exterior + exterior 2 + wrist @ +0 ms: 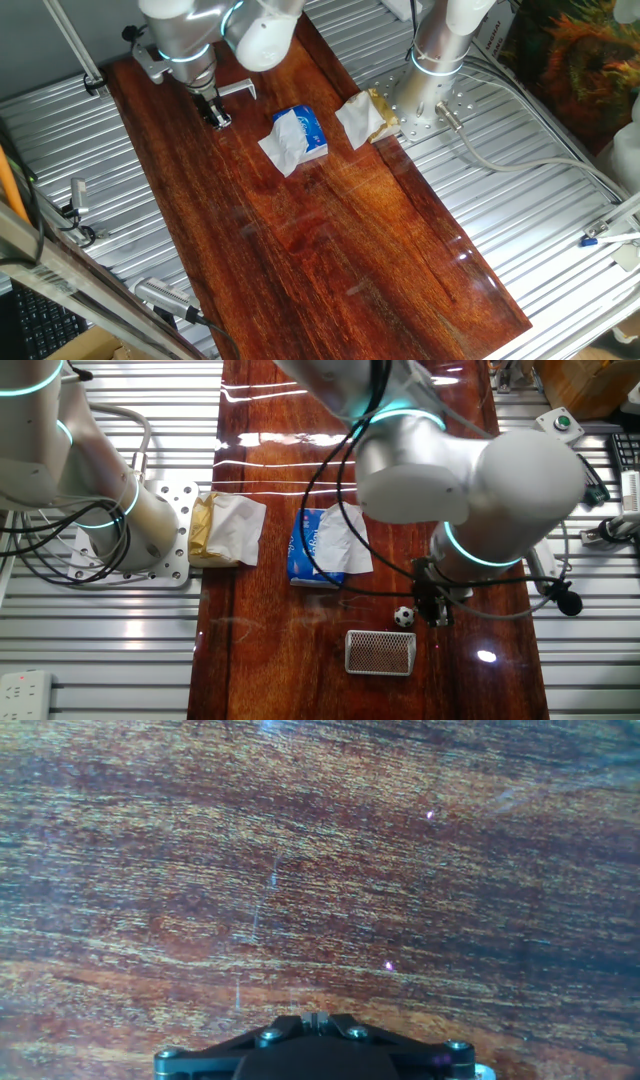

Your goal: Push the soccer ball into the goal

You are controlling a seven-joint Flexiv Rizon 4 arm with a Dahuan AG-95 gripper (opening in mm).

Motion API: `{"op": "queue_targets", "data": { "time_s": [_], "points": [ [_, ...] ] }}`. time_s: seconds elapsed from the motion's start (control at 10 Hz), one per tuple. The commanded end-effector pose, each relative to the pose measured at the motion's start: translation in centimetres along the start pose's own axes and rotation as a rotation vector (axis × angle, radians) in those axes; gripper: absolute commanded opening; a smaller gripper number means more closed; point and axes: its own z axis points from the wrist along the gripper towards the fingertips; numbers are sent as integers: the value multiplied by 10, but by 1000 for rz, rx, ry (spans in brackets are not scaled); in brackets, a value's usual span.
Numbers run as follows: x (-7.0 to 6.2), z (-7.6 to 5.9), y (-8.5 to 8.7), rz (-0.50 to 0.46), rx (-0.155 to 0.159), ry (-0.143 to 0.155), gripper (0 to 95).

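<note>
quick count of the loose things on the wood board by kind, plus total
soccer ball: 1
goal: 1
blue tissue packet: 1
crumpled white-and-tan paper: 1
total: 4

Blue packet [305, 133] with white tissue sits mid-board [330, 240]; crumpled paper [362, 118] lies near it, at the edge.
</note>
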Motion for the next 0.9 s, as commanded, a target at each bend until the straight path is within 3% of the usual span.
{"op": "queue_targets", "data": {
  "time_s": [0.1, 0.2, 0.7, 0.9],
  "points": [
    [9, 7, 1, 0, -6, 19, 0],
    [12, 10, 2, -1, -10, 18, 0],
    [22, 9, 4, 1, -21, 88, 0],
    [28, 8, 5, 17, -3, 115, 0]
  ]
}}
